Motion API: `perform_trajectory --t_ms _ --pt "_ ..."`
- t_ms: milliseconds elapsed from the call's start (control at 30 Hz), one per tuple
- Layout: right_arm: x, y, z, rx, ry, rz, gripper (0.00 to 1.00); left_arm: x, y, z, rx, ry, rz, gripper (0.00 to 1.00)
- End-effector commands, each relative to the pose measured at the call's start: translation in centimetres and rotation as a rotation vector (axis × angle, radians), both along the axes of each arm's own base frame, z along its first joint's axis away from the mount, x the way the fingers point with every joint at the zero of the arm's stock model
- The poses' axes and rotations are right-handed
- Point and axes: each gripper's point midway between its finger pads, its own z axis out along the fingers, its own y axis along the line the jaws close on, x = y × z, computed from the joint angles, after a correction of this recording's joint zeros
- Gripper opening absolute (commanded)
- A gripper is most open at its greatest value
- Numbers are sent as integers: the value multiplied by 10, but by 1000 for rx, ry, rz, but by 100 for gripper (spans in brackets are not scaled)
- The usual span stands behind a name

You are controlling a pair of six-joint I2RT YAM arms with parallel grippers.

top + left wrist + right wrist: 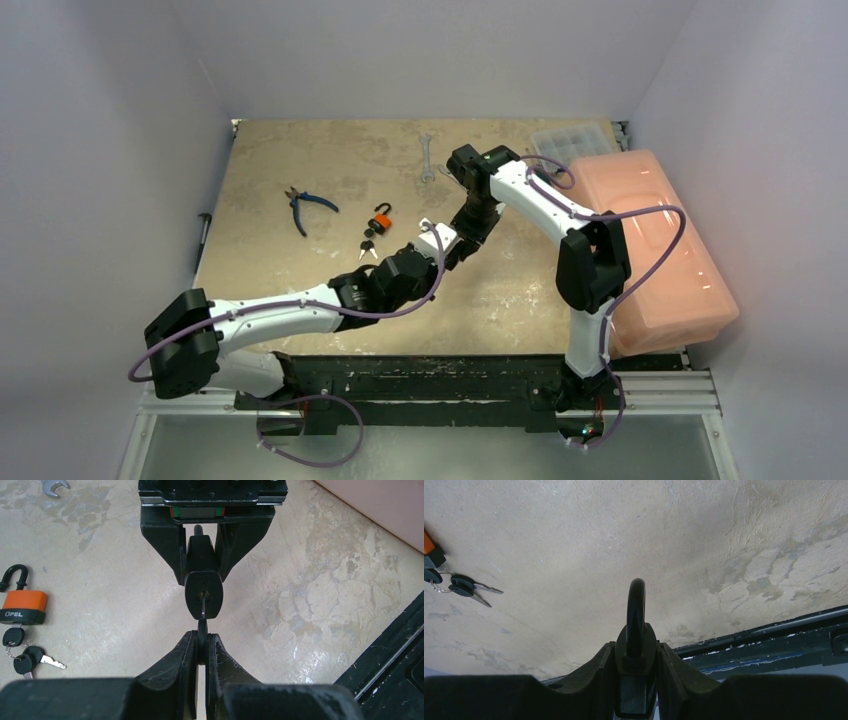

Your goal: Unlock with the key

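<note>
**A:** What are the jaws doing?

**B:** The left jaws are pinching shut on the key (pixel 202 629), gripping its head. The right jaws are clamping the black lock (pixel 203 591) by its flanks. They are holding it above the surface (pixel 115 580), between the two arms.

**A:** And what's worrying you?

**B:** The turn. If the key is not seating fully, twisting could be straining the blade, or slipping the thin head between the left jaws. The lock could also be rolling in the right jaws, so the twist is going nowhere.

**A:** Which way is the key pointing?

**B:** In the left wrist view it is pointing at 12 o'clock, long axis running 6 to 12, tip sitting in the keyhole (pixel 203 599). How deep, I cannot tell. The lock is lying along that line, keyhole end facing 6. In the right wrist view its shackle (pixel 636 605) is rising toward 12. An orange lock (pixel 24 607) with spare keys (pixel 27 657) is lying at 9 o'clock, well apart.
</note>
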Motion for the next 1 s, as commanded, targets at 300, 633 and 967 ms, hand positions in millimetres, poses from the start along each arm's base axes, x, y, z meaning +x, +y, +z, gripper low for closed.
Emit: perform_trajectory --t_ms 300,633,967 --pt "-10 16 18 48 10 1 0 12 -23 44 -117 -65 20 0" --pt "-14 16 20 48 5 -7 0 6 -37 46 -205 13 11 0" --pt "-15 20 22 48 -4 -2 0 7 -32 48 -159 -21 1 0"
